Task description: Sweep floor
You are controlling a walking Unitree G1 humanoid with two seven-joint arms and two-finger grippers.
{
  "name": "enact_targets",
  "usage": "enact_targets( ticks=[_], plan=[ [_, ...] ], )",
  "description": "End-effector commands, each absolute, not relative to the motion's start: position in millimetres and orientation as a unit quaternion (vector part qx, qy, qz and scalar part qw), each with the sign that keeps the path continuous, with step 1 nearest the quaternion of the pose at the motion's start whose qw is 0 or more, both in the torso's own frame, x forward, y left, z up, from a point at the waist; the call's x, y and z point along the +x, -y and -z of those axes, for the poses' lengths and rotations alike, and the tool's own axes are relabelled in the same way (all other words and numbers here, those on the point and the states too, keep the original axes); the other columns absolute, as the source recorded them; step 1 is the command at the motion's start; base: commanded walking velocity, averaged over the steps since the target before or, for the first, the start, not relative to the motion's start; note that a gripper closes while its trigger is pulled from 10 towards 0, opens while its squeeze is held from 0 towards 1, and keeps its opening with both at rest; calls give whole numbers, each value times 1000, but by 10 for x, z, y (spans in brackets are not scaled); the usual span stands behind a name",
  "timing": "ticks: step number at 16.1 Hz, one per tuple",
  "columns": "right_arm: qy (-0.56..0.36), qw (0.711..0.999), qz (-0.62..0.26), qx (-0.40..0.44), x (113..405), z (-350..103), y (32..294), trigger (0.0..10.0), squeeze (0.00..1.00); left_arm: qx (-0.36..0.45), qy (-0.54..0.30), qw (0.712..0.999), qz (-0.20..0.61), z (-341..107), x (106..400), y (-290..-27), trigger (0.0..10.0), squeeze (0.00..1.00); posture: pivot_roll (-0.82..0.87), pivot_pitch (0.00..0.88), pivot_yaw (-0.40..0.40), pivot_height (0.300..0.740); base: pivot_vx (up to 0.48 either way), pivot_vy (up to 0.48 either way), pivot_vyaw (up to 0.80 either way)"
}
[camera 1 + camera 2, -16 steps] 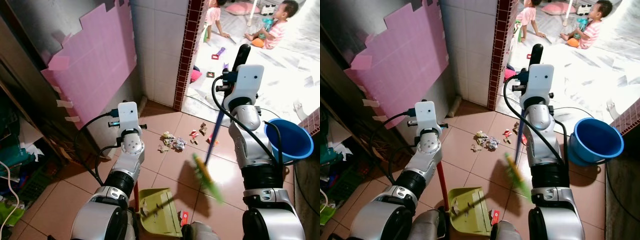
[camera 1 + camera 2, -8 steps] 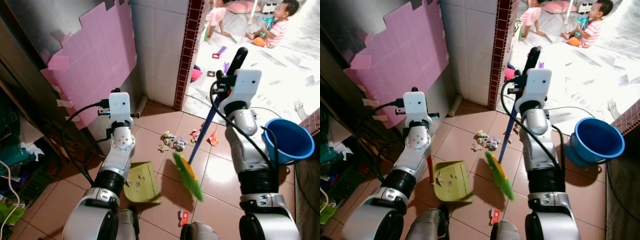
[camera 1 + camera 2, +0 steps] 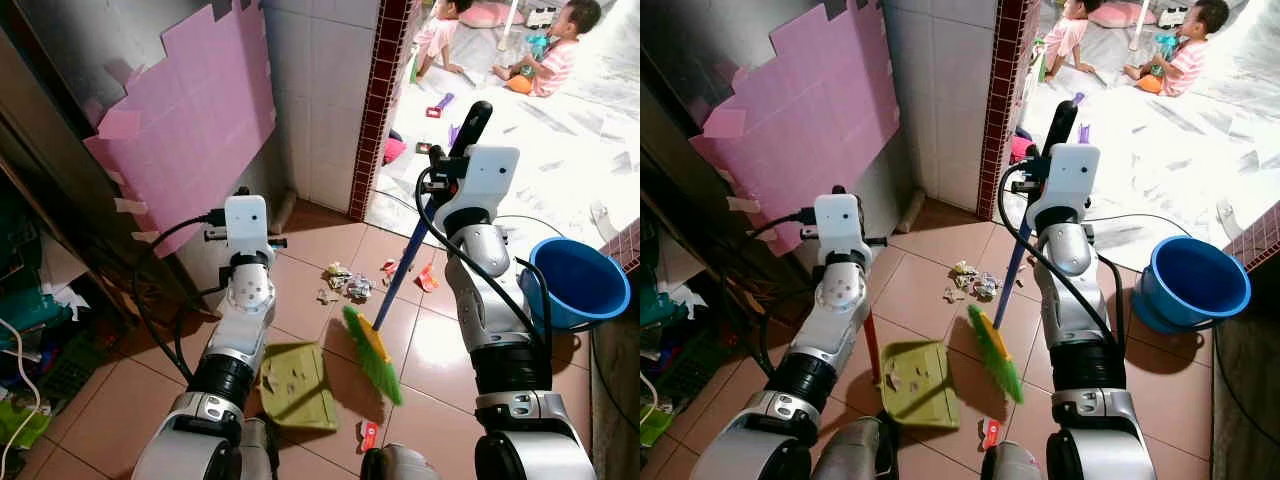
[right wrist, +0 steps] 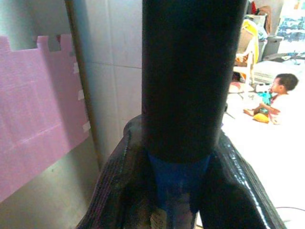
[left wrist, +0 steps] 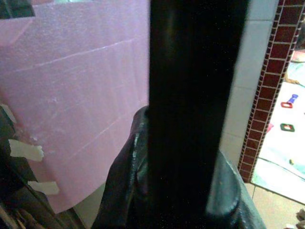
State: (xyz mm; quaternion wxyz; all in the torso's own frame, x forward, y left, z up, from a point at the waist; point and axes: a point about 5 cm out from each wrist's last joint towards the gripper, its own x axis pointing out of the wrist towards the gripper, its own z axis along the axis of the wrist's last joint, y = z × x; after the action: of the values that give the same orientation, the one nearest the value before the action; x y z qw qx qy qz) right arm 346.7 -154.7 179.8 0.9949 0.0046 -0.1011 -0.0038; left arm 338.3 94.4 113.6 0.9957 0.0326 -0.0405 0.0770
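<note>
on a tiled floor [image 3: 320,250] at the foot of a brick-edged doorway pillar [image 3: 378,100], i hold my right gripper [image 4: 183,157] clamped around the black-capped blue handle of the broom [image 3: 404,270], its fingers [image 4: 114,186] pressed to either side of the shaft; the broom's green bristle head [image 3: 374,354] rests on the tiles below the pillar, between the litter and the dustpan. my left gripper [image 5: 186,191] is closed on the dustpan handle [image 3: 871,345], a red stick with a black top that runs down to the green dustpan [image 3: 296,384], which sits flat on the floor just beside the bristles. a few pale scraps lie inside the pan. the pile of crumpled paper litter [image 3: 345,284] lies on the tiles near the base of the pillar, just beyond the bristles, with red bits [image 3: 427,280] on the far side of the broom shaft. a blue bucket [image 3: 574,283] stands to the right of the pillar, well apart from the pile; i cannot tell what is in it. a pink foam mat [image 3: 190,120] leans on the wall left of the pillar. past the pillar, two children [image 3: 550,50] sit on a pale floor among toys [image 3: 437,103].
</note>
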Motion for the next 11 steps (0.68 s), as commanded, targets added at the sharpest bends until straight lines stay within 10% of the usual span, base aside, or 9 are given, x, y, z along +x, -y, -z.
enact_targets(
  ticks=[1,11],
  plan=[
    [128,992,3,3,3479,-1907,1539,10000,0,33,54,996,-68,-1215,3384,-924,10000,0,-65,78,39,740,-259,0,0],
    [126,992,7,5,3502,-1916,1528,10000,0,38,43,997,-58,-1192,3357,-884,10000,0,-66,92,37,740,-268,0,-226]
  ],
)
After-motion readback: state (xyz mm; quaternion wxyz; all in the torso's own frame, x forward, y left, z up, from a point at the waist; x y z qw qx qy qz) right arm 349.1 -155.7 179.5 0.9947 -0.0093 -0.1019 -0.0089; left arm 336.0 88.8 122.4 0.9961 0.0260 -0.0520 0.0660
